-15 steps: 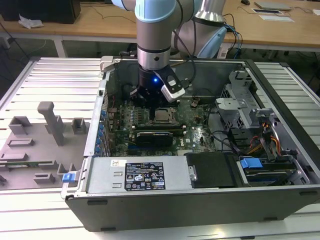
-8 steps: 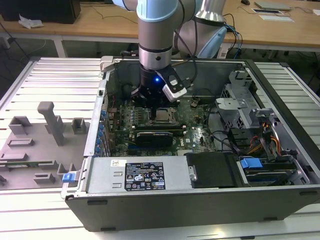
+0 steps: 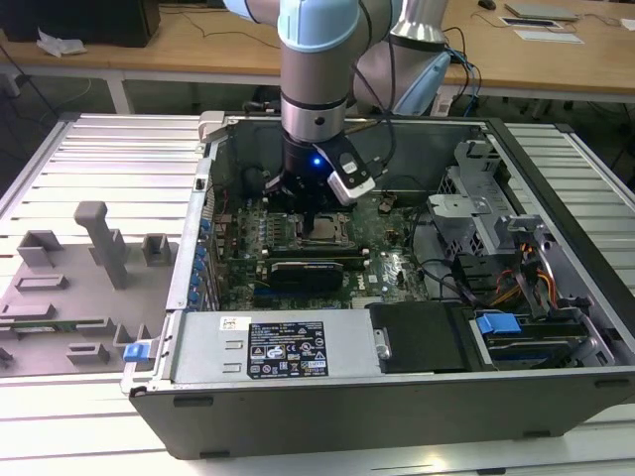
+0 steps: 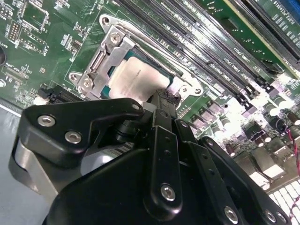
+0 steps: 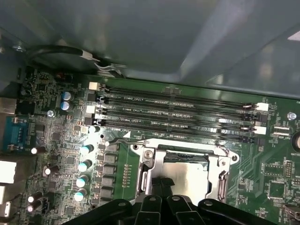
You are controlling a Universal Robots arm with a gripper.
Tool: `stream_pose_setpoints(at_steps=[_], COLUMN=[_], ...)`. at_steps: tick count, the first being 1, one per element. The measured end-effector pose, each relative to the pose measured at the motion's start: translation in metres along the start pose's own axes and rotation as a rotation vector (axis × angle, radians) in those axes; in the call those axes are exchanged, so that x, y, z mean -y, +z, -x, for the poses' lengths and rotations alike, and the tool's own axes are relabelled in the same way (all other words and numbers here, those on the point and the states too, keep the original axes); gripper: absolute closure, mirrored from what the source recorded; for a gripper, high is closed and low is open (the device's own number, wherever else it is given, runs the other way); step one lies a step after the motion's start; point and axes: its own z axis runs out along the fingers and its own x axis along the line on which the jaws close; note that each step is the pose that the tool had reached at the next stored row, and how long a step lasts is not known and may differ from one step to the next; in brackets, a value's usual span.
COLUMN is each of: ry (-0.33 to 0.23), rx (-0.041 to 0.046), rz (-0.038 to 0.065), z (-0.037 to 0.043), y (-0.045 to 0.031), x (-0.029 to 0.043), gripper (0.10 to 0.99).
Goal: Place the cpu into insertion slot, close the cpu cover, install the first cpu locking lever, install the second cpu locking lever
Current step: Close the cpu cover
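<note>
— Whereabouts of the chip (image 4: 136,79)?
— Down in the socket (image 4: 104,22) on the green board (image 4: 61,28), deep inside the open computer case (image 3: 397,416). Bare silver top framed by the cover (image 4: 110,49), apparently folded flat over it.
— And the pincer (image 4: 161,99)?
— Directly above, pointing straight down. Closed up finger to finger, with nothing in its hold. Tip set at the chip's edge, close to one corner; touching or just clear, impossible to say.
— So no sideways reach to reckon with?
— Hardly any, by the look of it: right on top of the work, not off beside it.
— Any long axis to mind?
— None on chip or cover, both square, with sides lying along the memory slots (image 5: 178,110) just beside the socket.
</note>
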Motion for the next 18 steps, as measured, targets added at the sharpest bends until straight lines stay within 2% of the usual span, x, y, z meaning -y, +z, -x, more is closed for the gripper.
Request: stream_pose_setpoints(at_steps=[11,18], ry=[0.000,-0.001], rx=[0.0002,0.0002], rz=[0.002,0.002], z=[-0.0052,0.0008], y=[0.0021,0.0028], x=[-0.0005,-0.0003], gripper=[0.980,0.980])
